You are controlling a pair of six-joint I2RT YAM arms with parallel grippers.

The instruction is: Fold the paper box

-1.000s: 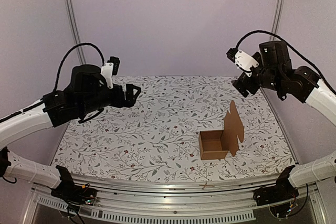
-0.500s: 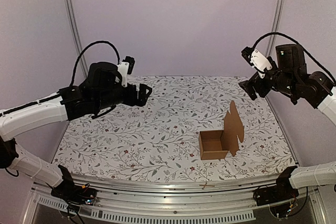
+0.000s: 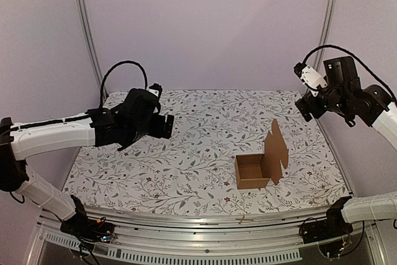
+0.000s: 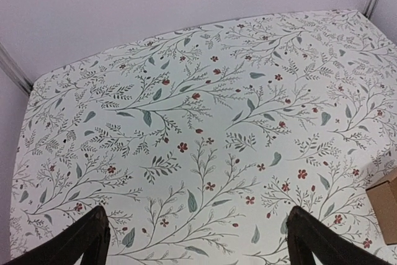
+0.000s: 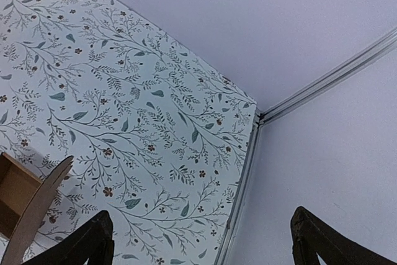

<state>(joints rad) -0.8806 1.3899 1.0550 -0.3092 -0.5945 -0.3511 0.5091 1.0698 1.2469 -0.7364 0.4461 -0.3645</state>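
Floral desk (image 3: 155,172): paper box (image 3: 251,172) right of centre, nearer your right pincer (image 3: 305,105) than left pincer (image 3: 166,125); both gape empty.

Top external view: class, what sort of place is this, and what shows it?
Probably a robotics lab cell: black-and-white left arm and right arm over a floral-covered table, plain walls with aluminium posts, an open brown cardboard box.
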